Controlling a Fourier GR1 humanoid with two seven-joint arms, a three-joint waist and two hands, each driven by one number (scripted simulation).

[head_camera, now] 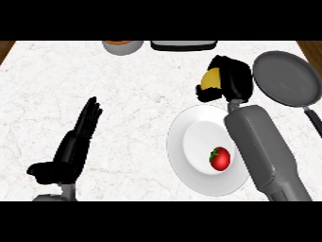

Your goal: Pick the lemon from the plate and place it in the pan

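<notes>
While its fingers are curling round the lemon, the right hand is holding it in the upper right of the frame, just left of the grey pan and past the white plate's top edge. A tomato is lying on the plate. At lower left, the left hand is resting, fingers straight.
</notes>
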